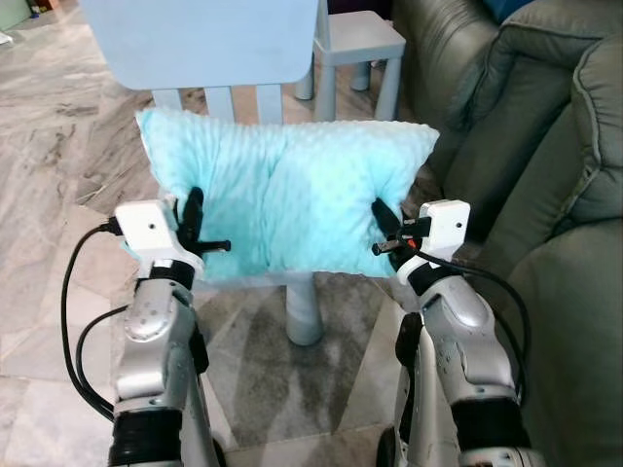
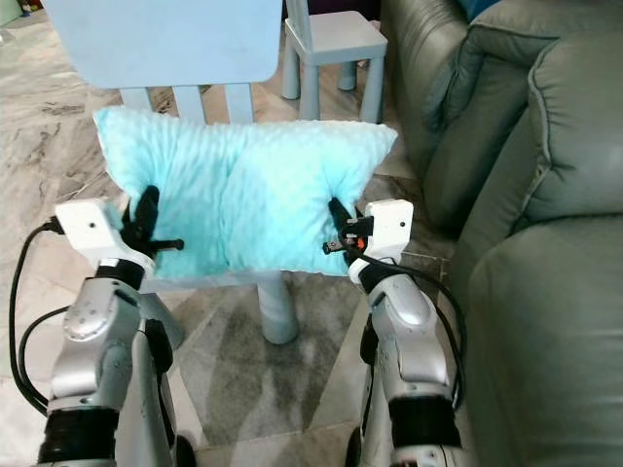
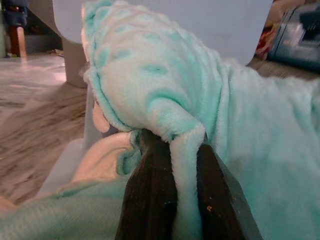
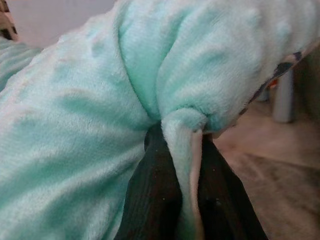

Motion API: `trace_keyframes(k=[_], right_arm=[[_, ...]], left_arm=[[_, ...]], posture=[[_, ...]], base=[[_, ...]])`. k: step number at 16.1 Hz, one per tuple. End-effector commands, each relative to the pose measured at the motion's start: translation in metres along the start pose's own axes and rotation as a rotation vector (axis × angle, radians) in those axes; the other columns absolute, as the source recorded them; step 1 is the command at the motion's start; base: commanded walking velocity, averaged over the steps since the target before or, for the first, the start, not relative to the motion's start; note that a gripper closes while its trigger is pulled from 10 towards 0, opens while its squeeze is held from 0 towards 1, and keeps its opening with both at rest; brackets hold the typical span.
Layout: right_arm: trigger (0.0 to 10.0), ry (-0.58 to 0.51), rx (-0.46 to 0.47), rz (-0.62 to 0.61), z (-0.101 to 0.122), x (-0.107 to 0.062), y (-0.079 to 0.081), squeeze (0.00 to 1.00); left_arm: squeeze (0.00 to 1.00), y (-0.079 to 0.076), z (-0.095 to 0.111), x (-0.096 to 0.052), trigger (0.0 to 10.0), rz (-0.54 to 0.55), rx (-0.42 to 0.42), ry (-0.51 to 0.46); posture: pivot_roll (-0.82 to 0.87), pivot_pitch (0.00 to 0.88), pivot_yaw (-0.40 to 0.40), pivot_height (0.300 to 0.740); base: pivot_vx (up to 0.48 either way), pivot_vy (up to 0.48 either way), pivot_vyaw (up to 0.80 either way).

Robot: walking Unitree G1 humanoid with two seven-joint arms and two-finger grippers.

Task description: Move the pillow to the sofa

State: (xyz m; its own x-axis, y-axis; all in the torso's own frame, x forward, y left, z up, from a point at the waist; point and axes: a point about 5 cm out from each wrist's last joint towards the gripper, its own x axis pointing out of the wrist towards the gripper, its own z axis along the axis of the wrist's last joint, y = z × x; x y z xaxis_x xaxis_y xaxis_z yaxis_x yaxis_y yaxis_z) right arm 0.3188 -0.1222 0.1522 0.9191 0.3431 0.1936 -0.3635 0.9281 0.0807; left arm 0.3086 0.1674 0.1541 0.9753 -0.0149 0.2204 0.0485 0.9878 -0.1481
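Mint pillow pinched by left tool, right tool, beside sofa

Dimpled mint-green pillow is held up creased above a small chair seat beside the grey-green sofa.

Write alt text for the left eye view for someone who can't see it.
Both grippers, left gripper and right gripper, pinch opposite edges of a mint green pillow held up above a small pale blue chair. A grey-green sofa stands to the robot's right on a marble floor.
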Motion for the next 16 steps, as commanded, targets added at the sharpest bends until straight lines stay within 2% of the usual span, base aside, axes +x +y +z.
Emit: trace_keyframes(k=[1,3,4,5,6,16], right_arm=[[10.0,-0.026,-0.065,-0.032,0.009,-0.003,0.0,0.0],[10.0,-0.01,-0.099,-0.088,0.012,-0.002,-0.007,0.0],[10.0,-0.019,-0.101,-0.113,0.017,0.001,-0.012,0.0],[10.0,-0.02,-0.101,-0.115,0.018,0.002,-0.013,0.0],[10.0,-0.029,-0.092,-0.131,0.022,0.006,-0.015,0.0],[10.0,-0.027,-0.074,-0.134,0.023,0.009,-0.012,0.0]], left_arm=[[0.0,-0.005,-0.003,-0.004,10.0,0.001,0.037,0.003],[0.0,-0.006,-0.009,-0.003,10.0,-0.016,0.068,0.026],[0.0,0.002,-0.01,0.001,10.0,0.016,0.054,0.041],[0.0,0.003,-0.01,0.002,10.0,0.019,0.056,0.044],[0.0,0.006,-0.01,0.003,10.0,0.018,0.083,0.043],[0.0,-0.005,-0.012,0.007,10.0,-0.027,0.093,0.038]], posture=[[-0.11,0.0,0.01,0.335],[-0.11,0.0,0.016,0.335],[-0.11,0.0,0.022,0.335],[-0.11,0.0,0.022,0.335],[-0.11,0.0,0.029,0.335],[-0.11,0.0,0.037,0.335]], base=[[0.0,0.0,0.0],[0.0,0.0,0.0],[0.0,0.0,0.0],[0.0,0.0,0.0],[0.0,0.0,0.0],[0.0,0.0,0.0]])
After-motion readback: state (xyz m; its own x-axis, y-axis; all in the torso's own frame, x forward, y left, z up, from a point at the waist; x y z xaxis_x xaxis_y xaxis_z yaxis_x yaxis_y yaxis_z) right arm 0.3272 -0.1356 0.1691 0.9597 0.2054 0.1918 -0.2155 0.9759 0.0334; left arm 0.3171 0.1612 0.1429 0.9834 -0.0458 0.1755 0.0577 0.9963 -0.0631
